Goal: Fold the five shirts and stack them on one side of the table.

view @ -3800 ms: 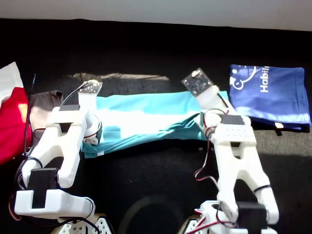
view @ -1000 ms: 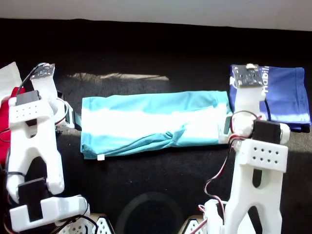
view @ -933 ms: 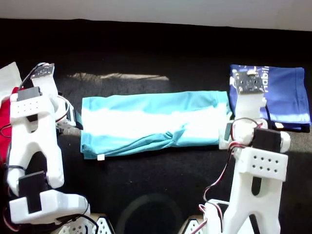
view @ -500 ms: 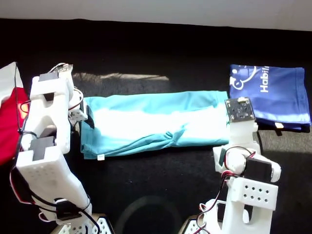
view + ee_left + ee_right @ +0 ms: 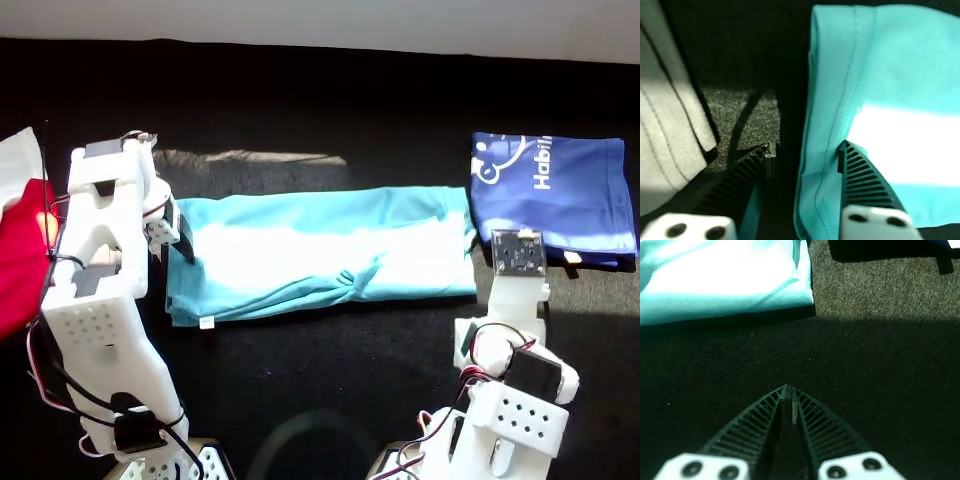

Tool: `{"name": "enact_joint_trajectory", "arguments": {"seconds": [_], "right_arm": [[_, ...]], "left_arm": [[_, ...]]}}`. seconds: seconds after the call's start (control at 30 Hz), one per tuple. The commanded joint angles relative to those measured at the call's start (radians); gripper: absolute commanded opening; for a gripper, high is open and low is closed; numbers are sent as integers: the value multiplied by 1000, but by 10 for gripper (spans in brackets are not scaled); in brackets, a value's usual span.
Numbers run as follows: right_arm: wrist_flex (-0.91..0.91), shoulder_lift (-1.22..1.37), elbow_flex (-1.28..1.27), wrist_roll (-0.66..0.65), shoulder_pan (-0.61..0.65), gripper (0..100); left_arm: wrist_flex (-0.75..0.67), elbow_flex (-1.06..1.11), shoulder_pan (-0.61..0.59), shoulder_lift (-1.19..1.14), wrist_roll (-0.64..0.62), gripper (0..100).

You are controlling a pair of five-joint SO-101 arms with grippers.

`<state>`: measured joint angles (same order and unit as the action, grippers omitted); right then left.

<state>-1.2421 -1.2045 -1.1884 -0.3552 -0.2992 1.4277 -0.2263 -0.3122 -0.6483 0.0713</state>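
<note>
A teal shirt (image 5: 320, 255) lies folded into a long strip across the middle of the table. My left gripper (image 5: 182, 236) is at its left end. In the left wrist view the left gripper (image 5: 805, 160) is open, and the teal shirt's (image 5: 880, 90) hemmed edge runs between the two fingers. My right gripper (image 5: 787, 394) is shut on nothing above bare black mat, a little nearer than the teal shirt's (image 5: 725, 280) right corner. The right arm (image 5: 518, 300) stands near the front right. A folded blue shirt (image 5: 552, 198) lies at the back right.
A red shirt (image 5: 20, 255) and a white one (image 5: 15, 160) lie in a heap at the left edge. A pale cloth (image 5: 665, 125) lies close beside the left gripper. The black mat (image 5: 330, 120) shows bare behind the teal shirt and in front of it.
Both arms let go of the teal shirt. The left arm swung out left, then returned to the shirt's left end. The right arm pulled back toward the front edge. The shirt stayed put.
</note>
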Motion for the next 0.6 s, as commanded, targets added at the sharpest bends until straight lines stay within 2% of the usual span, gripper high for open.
{"name": "enact_joint_trajectory", "arguments": {"seconds": [0.0,0.17,0.33,0.43,0.57], "right_arm": [[65,-15,-90,-12,-15,6],[188,-15,-229,-12,-28,6],[351,-16,-367,-6,-117,6],[406,-16,-440,-6,-173,6],[430,-16,-472,-5,-186,6]], "left_arm": [[31,-70,19,-47,6,11],[80,-142,-8,-77,49,9],[149,-239,-116,-77,118,9],[207,-305,-166,-79,160,9],[256,-332,-166,-81,192,9]]}}
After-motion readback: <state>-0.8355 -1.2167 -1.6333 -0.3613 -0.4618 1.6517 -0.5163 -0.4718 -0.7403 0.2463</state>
